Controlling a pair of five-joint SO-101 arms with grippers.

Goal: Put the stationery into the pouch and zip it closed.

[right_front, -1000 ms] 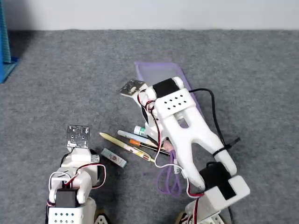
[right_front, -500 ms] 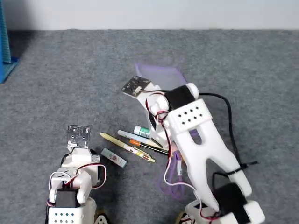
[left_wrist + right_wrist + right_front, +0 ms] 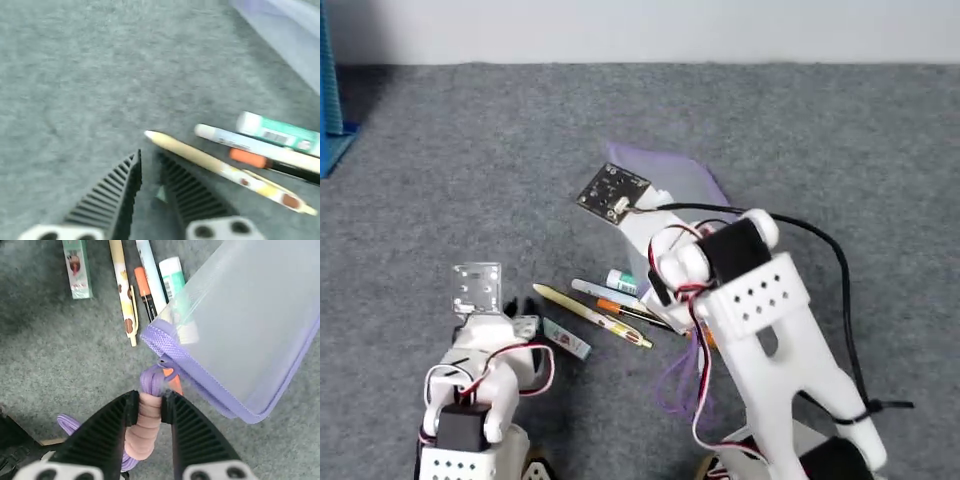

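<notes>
The translucent purple pouch lies tilted under the right arm. My right gripper is shut on a pink tab joined to the purple loop at the pouch's corner. On the carpet beside it lie a yellow pen, a white pen, an orange pen, a glue stick and a green eraser box. My left gripper hangs low, just short of the yellow pen's tip, its jaws a narrow gap apart and holding nothing.
A purple cord trails on the grey carpet beside the right arm's base. A blue object stands at the far left edge. A pale wall runs along the back. Open carpet lies left of the pens and right of the pouch.
The right arm has risen with the tab in its grip, pulling the pouch's near end along. The left arm has shifted slightly.
</notes>
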